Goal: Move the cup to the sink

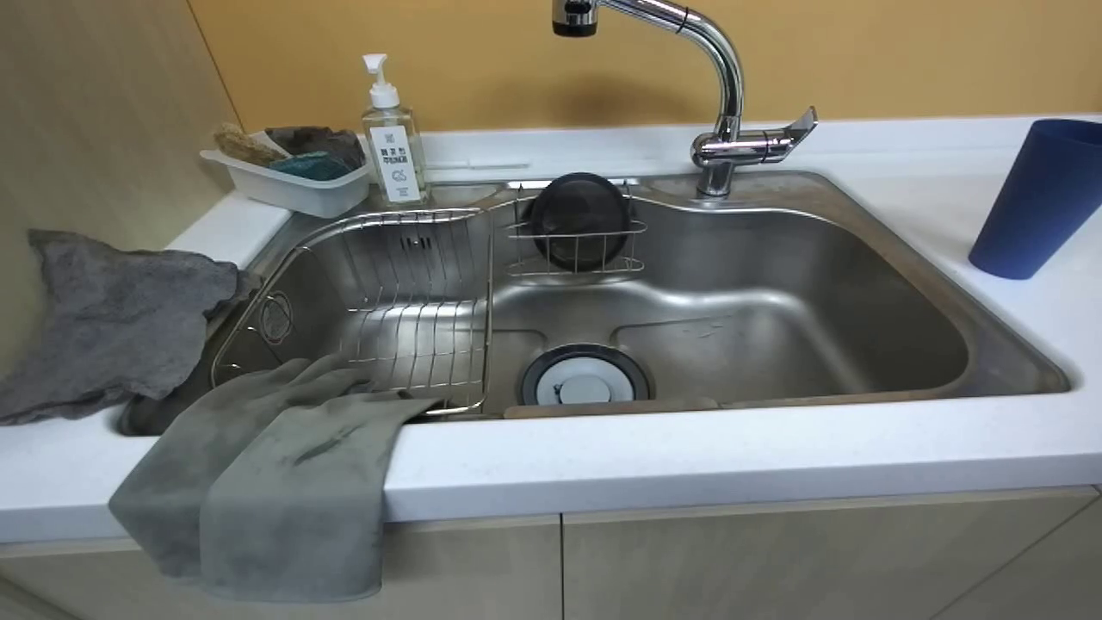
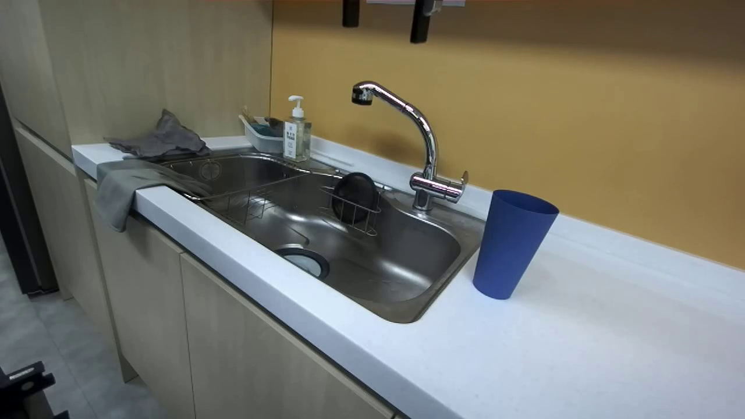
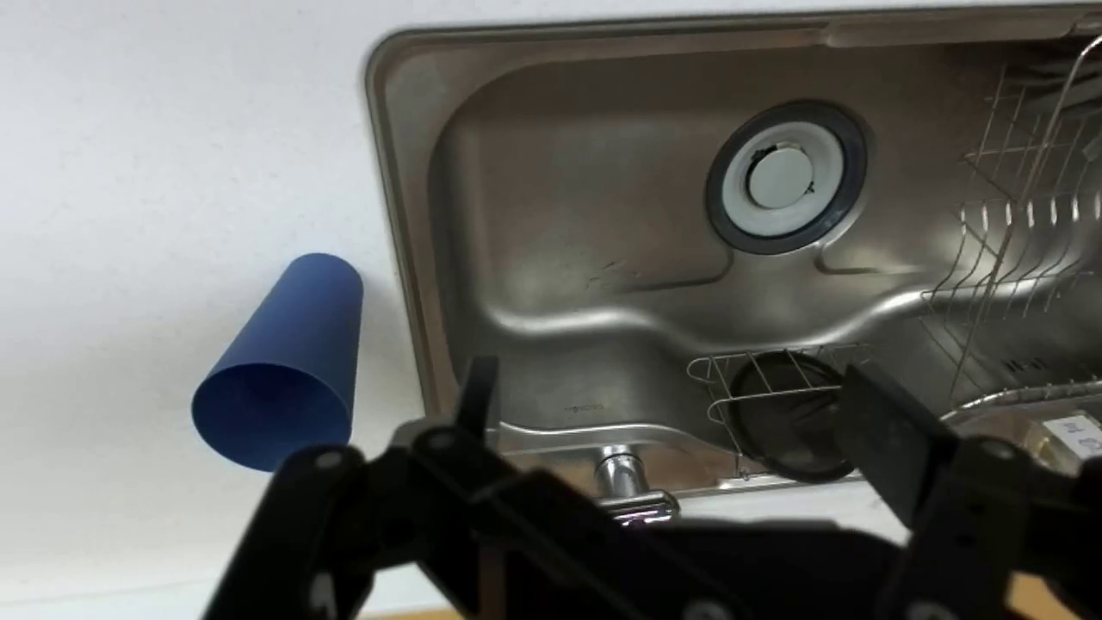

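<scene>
The dark-blue cup stands upright on the white counter beside the sink's end. It shows in both exterior views [image 1: 1046,198] [image 2: 512,247] and at the left of the wrist view [image 3: 293,331]. The stainless-steel sink [image 1: 740,336] fills the middle of that view and also shows in an exterior view [image 2: 407,282] and in the wrist view [image 3: 560,207]. My gripper [image 3: 680,413] is open with nothing between its fingers, above the sink's faucet side. Its fingertips [image 2: 385,20] show at the top of an exterior view, high above the faucet. The cup is apart from the gripper.
A chrome faucet [image 2: 428,139] rises at the sink's back edge. A wire holder with a round black strainer [image 1: 578,222] hangs inside the basin. A wire rack [image 1: 422,344], soap bottle [image 1: 396,159], white tray [image 1: 301,189] and grey cloths [image 1: 301,499] are at the far end.
</scene>
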Motion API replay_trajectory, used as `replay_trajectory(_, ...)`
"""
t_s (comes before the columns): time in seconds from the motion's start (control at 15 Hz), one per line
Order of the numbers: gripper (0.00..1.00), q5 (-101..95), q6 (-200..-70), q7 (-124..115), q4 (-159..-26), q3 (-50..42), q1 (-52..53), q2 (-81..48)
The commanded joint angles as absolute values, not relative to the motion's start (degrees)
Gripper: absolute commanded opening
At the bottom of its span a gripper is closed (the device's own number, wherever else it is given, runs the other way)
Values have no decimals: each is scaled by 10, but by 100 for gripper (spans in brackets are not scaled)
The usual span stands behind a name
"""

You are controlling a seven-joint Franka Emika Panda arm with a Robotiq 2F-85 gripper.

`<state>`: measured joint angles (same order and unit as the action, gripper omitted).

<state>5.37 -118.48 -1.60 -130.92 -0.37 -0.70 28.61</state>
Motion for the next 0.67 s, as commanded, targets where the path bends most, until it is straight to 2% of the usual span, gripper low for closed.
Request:
replay_trajectory(0.0, 100, 20, -1189, -91, -1287, -2, -51, 272)
replay_trajectory(0.6, 100, -50, -1114, -212, -1179, -17, -132, 169)
